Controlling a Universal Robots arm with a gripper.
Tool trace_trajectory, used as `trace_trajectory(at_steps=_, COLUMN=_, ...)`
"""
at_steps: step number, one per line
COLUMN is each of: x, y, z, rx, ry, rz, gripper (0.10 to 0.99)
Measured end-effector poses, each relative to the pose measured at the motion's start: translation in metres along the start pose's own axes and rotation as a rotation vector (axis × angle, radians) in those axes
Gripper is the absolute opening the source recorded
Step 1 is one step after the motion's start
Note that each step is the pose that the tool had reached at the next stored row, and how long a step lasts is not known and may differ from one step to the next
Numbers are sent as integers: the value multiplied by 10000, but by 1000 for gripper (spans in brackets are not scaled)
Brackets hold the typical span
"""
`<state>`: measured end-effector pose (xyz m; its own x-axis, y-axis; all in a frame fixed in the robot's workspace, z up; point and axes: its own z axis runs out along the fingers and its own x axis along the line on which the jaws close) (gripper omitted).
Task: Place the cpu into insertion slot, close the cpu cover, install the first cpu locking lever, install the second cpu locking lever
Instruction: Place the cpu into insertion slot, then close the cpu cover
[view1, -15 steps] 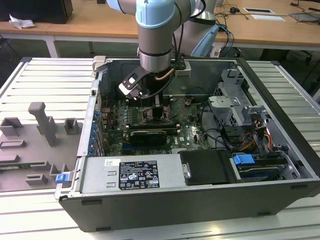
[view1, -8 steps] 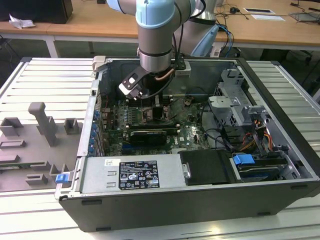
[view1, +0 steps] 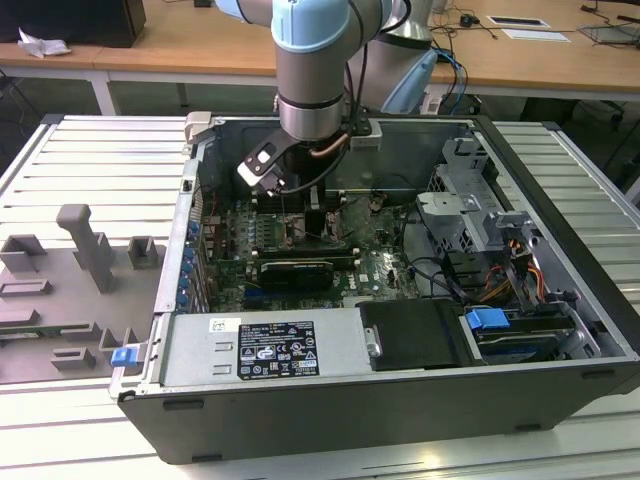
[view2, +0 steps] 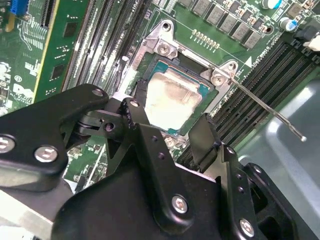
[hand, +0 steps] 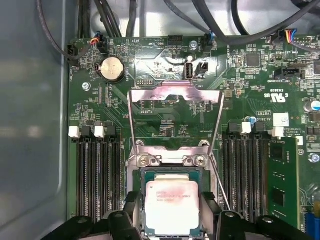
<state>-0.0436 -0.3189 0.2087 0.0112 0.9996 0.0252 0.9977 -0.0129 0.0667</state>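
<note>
Wooden desks line the back of the lab. Up front, a grey slatted table carries an open computer case, watched through my remote feeds. At the exterior view's left, grey fixture blocks sit on the table, well apart from the work. Mid-frame, the arm I am driving reaches straight down into the case over the green board. Toward the exterior view's right sit the drive cage and a tangle of cables.

The second wrist view puts the hand right at the socket. As best I can judge, it is open around the chip, no longer gripping it. The chip lies square within the socket's silver frame and looks level with it; whether it is fully seated I cannot tell. In the first wrist view the cover stands swung open just beyond the socket. In the second wrist view a thin lever juts free, unhooked.

My reading is that step one, placing the chip, is in hand and close to done. The cover and both levers are not yet dealt with. From here I judge the move calls for a straight lift clear. Any sideways drag could shift the chip in its seat.
</note>
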Motion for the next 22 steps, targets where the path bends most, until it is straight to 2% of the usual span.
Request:
trace_trajectory(at_steps=1, x=0, y=1, z=-18, rx=0, ry=-18, rz=-2, gripper=600)
trace_trajectory(at_steps=2, x=-15, y=2, z=-27, rx=0, ry=-58, rz=-4, gripper=522)
trace_trajectory(at_steps=5, x=-23, y=3, z=-40, rx=-1, ry=-161, rz=-12, gripper=157)
trace_trajectory(at_steps=6, x=-22, y=3, z=-48, rx=-1, ry=-165, rz=-11, gripper=106)
trace_trajectory(at_steps=10, x=-21, y=7, z=-90, rx=-3, ry=-163, rz=-11, gripper=106)
trace_trajectory(at_steps=14, x=-22, y=35, z=-93, rx=0, ry=-163, rz=-10, gripper=106)
trace_trajectory(at_steps=17, x=-20, y=40, z=-169, rx=-1, ry=-162, rz=-11, gripper=106)
trace_trajectory(at_steps=19, x=-17, y=46, z=-259, rx=-1, ry=-161, rz=-11, gripper=106)
trace_trajectory(at_steps=22, x=-16, y=49, z=-303, rx=-1, ry=-161, rz=-11, gripper=106)
